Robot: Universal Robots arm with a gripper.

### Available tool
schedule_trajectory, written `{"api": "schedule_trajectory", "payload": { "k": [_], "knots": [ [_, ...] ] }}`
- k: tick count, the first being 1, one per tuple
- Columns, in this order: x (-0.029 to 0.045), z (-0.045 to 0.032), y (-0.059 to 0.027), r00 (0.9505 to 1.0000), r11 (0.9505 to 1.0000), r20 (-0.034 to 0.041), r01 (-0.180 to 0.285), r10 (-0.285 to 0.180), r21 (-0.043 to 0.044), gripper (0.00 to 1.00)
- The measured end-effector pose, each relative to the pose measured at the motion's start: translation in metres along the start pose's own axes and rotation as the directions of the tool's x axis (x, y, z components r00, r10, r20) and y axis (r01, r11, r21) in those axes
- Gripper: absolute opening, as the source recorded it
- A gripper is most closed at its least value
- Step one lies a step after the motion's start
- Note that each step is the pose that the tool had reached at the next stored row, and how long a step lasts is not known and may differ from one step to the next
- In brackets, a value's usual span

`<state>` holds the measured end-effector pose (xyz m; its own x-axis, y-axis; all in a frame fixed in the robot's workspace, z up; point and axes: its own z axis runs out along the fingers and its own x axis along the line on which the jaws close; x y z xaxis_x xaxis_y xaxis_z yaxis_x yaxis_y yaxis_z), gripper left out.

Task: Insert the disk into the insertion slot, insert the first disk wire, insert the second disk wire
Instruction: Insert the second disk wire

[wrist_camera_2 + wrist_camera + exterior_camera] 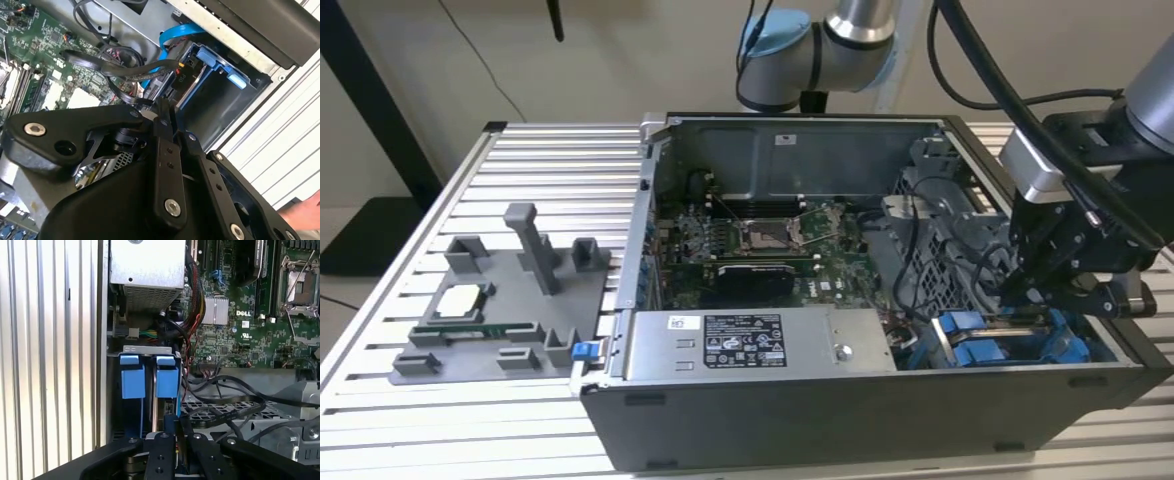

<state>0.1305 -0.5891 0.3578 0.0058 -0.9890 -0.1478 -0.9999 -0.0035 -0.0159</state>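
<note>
The disk [162, 412] stands on edge in the insertion slot [131, 349] of the drive cage, under the blue carrier tab [167, 381]. In the second wrist view its blue frame [216, 59] shows in the bay, with a black wire plugged in beside it [186, 62]. My gripper [176, 429] hangs right over the disk's near end, its fingers [162, 150] close together on the plug of a black disk wire [131, 96]. In the exterior view the gripper [1034, 295] is down inside the case at the exterior view's right, above the blue carriers [987, 345].
The open computer case [854, 420] lies on a slatted aluminium table [547, 150]. A silver power-supply box [747, 342] and the motherboard [761, 240] fill its middle. Loose black cables [225, 405] cross the cage. A grey fixture [507, 300] sits left. A person's hand [306, 210] is nearby.
</note>
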Motion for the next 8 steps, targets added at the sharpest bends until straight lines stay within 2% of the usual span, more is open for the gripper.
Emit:
{"api": "schedule_trajectory", "payload": {
  "k": [8],
  "knots": [
    [0.0006,0.0041,-0.0001,1.0000,1.0000,0.0000,0.000,0.000,0.0079,0.00]
  ]
}}
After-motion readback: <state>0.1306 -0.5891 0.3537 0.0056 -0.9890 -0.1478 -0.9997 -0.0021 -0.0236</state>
